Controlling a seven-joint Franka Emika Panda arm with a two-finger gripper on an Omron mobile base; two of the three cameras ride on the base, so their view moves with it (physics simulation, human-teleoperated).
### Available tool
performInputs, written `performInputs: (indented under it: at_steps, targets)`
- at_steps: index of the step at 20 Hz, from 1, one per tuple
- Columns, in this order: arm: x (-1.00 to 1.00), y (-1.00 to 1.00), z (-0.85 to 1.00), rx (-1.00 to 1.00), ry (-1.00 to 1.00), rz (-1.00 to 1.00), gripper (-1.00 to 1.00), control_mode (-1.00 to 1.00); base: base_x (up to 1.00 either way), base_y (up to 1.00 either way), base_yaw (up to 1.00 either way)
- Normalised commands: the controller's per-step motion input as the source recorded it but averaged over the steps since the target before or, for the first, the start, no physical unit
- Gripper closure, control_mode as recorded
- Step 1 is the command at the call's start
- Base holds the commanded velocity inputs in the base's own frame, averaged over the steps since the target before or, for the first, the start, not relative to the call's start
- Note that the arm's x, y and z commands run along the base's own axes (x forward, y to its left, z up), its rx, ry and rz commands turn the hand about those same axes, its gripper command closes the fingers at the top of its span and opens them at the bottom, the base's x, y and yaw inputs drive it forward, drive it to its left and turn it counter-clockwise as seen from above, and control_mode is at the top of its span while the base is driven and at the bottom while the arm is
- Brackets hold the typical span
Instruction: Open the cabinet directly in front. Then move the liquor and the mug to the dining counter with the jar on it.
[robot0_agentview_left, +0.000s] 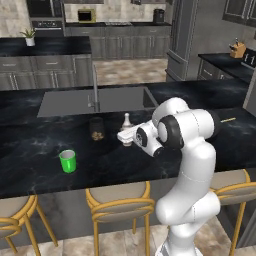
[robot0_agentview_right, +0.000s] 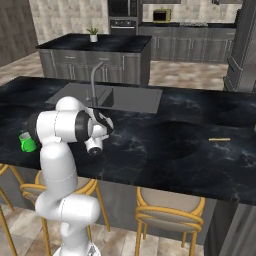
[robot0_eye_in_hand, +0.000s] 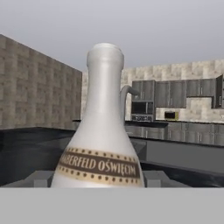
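Filling the hand view, the liquor (robot0_eye_in_hand: 101, 131) stands upright right in front of the claw (robot0_agentview_left: 126, 136), whose two fingers (robot0_eye_in_hand: 38, 178) sit at either side of its base, set wide; whether they pinch the bottle I cannot tell. It rests on the desk (robot0_agentview_left: 30, 145), just beside the jar (robot0_agentview_left: 96, 128), near the sink (robot0_agentview_left: 70, 101). The mug (robot0_agentview_left: 67, 161) already stands there too. So the carrying looks all but done; letting go and backing off seem to remain. The arm reaches forward, elbow bent, wrist level.
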Motion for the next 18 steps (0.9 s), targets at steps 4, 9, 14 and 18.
performInputs:
  at_steps: [4,9,14,18]
  targets:
    - [0.0,0.0,0.0,0.0,0.0,0.0,-1.0,-1.0,0.0,0.0,0.0]
    - [0.0,0.0,0.2,0.0,0.01,0.0,-1.0,-1.0,0.0,0.0,0.0]
    - [-0.01,0.0,0.53,0.0,0.03,0.0,-1.0,-1.0,0.0,0.0,0.0]
    - [-0.28,0.0,1.0,0.0,0.02,0.0,-1.0,-1.0,0.0,0.0,0.0]
